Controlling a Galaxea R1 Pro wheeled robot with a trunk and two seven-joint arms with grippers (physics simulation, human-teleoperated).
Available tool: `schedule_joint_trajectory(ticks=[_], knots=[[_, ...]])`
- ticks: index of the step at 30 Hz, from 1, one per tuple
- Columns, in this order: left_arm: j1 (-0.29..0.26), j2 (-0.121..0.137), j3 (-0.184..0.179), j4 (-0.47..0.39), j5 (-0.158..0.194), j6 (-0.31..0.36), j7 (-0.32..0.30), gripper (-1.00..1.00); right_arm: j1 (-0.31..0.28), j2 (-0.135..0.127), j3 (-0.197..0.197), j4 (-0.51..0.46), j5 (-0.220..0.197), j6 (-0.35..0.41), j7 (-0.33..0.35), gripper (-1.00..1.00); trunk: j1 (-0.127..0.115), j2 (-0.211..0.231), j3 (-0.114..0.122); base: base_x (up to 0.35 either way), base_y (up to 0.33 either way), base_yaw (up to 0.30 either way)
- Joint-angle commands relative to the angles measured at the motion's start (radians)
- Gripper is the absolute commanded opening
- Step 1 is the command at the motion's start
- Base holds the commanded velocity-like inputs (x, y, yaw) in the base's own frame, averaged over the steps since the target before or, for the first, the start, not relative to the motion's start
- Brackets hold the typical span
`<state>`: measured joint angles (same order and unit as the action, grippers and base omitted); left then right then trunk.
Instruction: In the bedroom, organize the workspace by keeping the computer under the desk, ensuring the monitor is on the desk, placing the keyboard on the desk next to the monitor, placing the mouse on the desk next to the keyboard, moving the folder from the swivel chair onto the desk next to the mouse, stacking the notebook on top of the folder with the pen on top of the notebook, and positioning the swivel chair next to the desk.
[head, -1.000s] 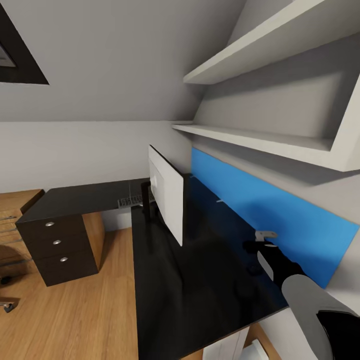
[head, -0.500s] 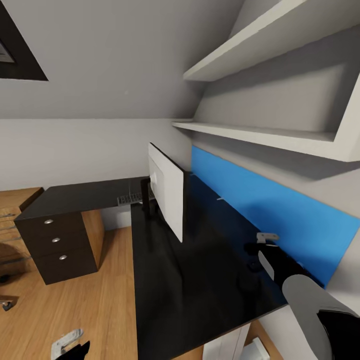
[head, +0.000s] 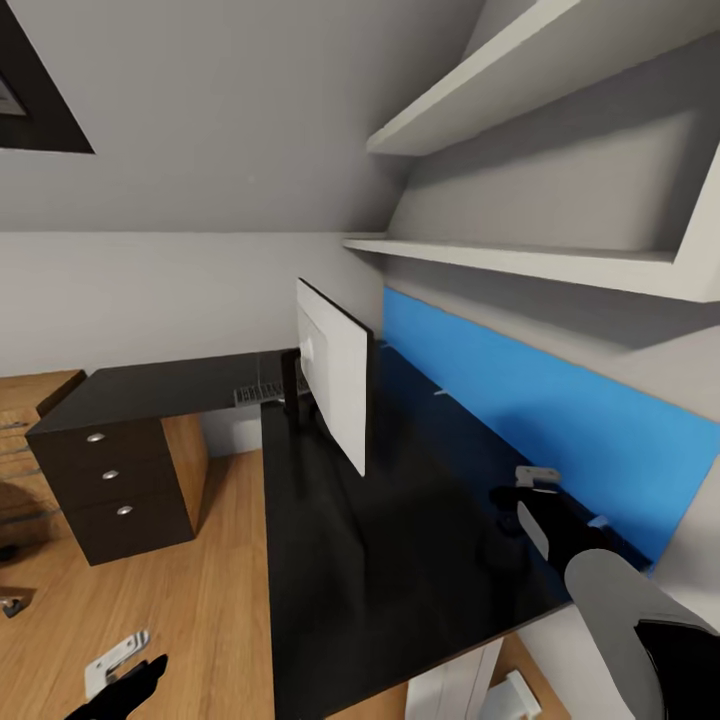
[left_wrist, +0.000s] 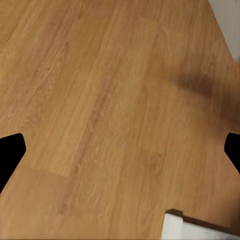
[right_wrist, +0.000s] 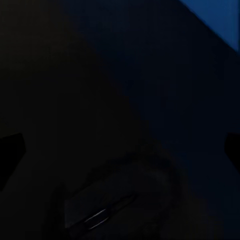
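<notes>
Down at the left, we see the left claw (head: 112, 688) hanging low over the wooden floor (head: 215, 590). In its wrist view its fingertips (left_wrist: 10, 152) sit at the two edges of the frame, so we read it as spread wide with bare floorboards between them.

Next comes the black desk (head: 400, 560). Its three knobbed drawers (head: 105, 475) stand at the far left end, and its long top runs toward us beside the wall. The keyboard (head: 260, 393) lies on the desk's far wing, just behind the foot of the monitor (head: 335, 395). The monitor stands upright on the desk, turned edge-on to us with a pale face catching the light.

Under the desk's near edge we make out a pale grey-white box, the computer (head: 455, 690). Only a corner of it is in sight.

A bright blue wall panel (head: 540, 420) runs behind the desk. Two white shelves (head: 520, 265) jut from the wall above it.

Farthest right, the right claw (head: 512, 497) is held over the desk top near the blue panel, at the end of a black and grey arm (head: 610, 590). Its wrist view looks down on the dark, glossy surface. The fingertips (right_wrist: 11, 150) show faintly at the frame's two edges, so we read this claw as wide apart too, with nothing between.
</notes>
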<state>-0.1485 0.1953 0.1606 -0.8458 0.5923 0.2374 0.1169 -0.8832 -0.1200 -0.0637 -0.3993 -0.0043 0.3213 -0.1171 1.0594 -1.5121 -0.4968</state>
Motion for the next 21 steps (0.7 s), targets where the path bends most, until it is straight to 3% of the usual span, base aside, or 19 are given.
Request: schedule_joint_trajectory(ticks=[1, 6, 14, 21], knots=[[0.0, 0.0, 0.0, 0.001, 0.011, -0.008, 0.006, 1.0, 0.0, 0.0, -0.01, -0.002, -0.005, 0.005, -0.007, 1.0, 0.004, -0.008, -0.004, 0.0, 0.0, 0.0], [0.0, -0.002, -0.001, 0.005, 0.011, -0.045, 0.007, 1.0, 0.0, 0.0, -0.084, -0.002, -0.069, 0.004, -0.035, 1.0, 0.023, -0.043, -0.02, 0.0, 0.0, 0.0], [0.0, -0.003, -0.001, 0.006, 0.01, -0.052, 0.007, 1.0, 0.0, 0.035, -0.111, -0.016, -0.101, -0.003, -0.069, 1.0, 0.05, -0.092, -0.042, 0.0, 0.0, 0.0], [0.0, -0.004, -0.001, 0.007, 0.011, -0.052, 0.001, 1.0, -0.002, 0.113, -0.116, -0.082, -0.139, -0.017, -0.248, 1.0, 0.05, -0.092, -0.042, 0.0, 0.0, 0.0]])
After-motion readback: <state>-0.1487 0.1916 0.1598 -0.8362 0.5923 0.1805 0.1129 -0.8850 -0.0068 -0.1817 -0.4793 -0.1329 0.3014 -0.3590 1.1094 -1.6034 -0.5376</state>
